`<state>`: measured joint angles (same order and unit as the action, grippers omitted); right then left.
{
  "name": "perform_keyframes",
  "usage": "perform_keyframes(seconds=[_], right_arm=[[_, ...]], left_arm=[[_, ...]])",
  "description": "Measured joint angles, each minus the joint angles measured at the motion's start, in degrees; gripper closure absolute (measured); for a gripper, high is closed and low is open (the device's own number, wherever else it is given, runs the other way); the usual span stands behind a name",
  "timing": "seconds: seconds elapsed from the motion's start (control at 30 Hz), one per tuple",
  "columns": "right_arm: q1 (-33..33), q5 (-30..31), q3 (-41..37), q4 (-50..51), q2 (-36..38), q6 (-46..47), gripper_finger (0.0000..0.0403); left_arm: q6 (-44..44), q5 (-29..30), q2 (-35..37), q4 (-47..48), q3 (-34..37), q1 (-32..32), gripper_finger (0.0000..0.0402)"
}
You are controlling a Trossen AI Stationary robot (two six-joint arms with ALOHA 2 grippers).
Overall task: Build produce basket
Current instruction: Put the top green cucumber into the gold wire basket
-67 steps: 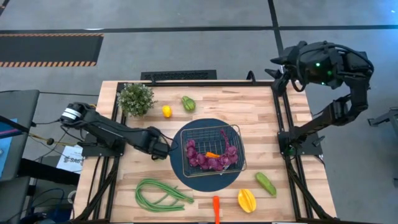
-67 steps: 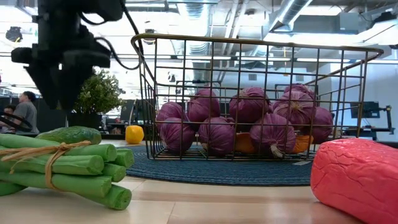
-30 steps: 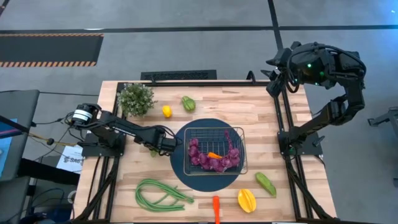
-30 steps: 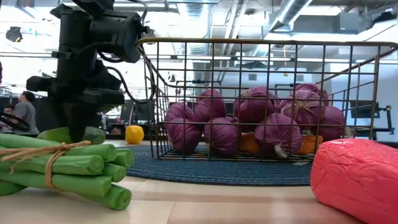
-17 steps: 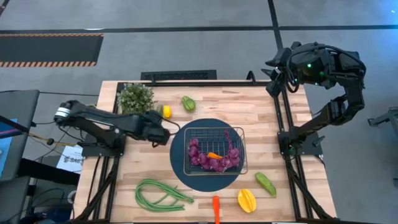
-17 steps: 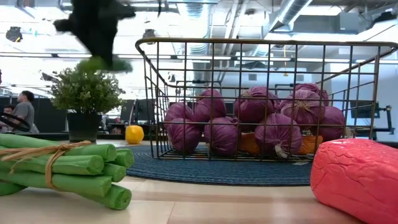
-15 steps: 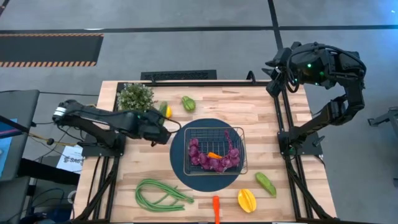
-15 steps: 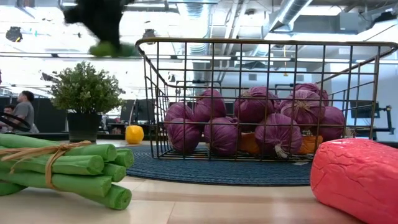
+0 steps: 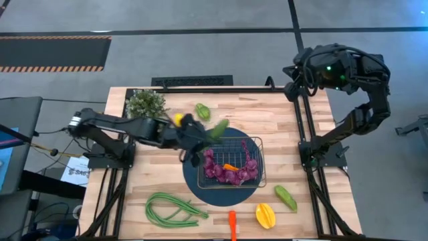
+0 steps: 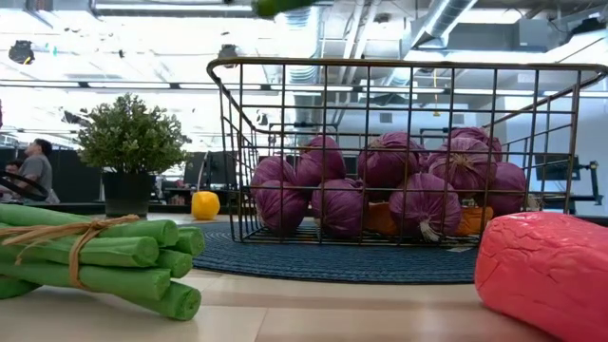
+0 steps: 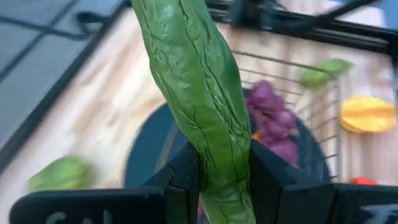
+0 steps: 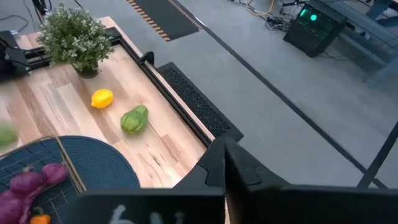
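The left gripper (image 11: 221, 180) has its fingers clamped on the dark green cucumber (image 11: 196, 93), carried above the tabletop (image 9: 281, 114) at the basket (image 9: 254, 144) rim, likely for dropping onto the purple onions (image 9: 224, 173). It looks long and bumpy. The right gripper (image 12: 225, 163) waits off the far corner, fingers closed and empty.

Wire basket (image 9: 257, 144) holds purple onion bunch (image 9: 225, 170) and an orange pepper (image 9: 229, 167). Dark cucumber (image 11: 199, 93) held raised over the basket's corner. Beans (image 9: 172, 208), peppers (image 9: 265, 215), a carrot (image 9: 232, 222) lie loose on the surface.
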<state>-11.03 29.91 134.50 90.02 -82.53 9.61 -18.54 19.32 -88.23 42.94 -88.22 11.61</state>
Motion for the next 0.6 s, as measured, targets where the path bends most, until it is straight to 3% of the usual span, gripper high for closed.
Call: perform_keyframes(seconds=[0.13,0.3,0.6], right_arm=[[0.0,0.0,0.0,0.0,-0.3,1.0,0.0394],[0.0,0.0,0.0,0.0,-0.8,1.1,0.0398],[0.0,0.0,0.0,0.0,-1.7,1.0,0.0400]], left_arm=[[5.9,-4.7,-6.5,-0.5,-2.4,0.0,0.0330],[11.1,-5.2,-13.1,0.1,-4.8,-0.3,0.0330],[12.3,-5.2,-20.1,0.2,-5.3,-1.1,0.0330]])
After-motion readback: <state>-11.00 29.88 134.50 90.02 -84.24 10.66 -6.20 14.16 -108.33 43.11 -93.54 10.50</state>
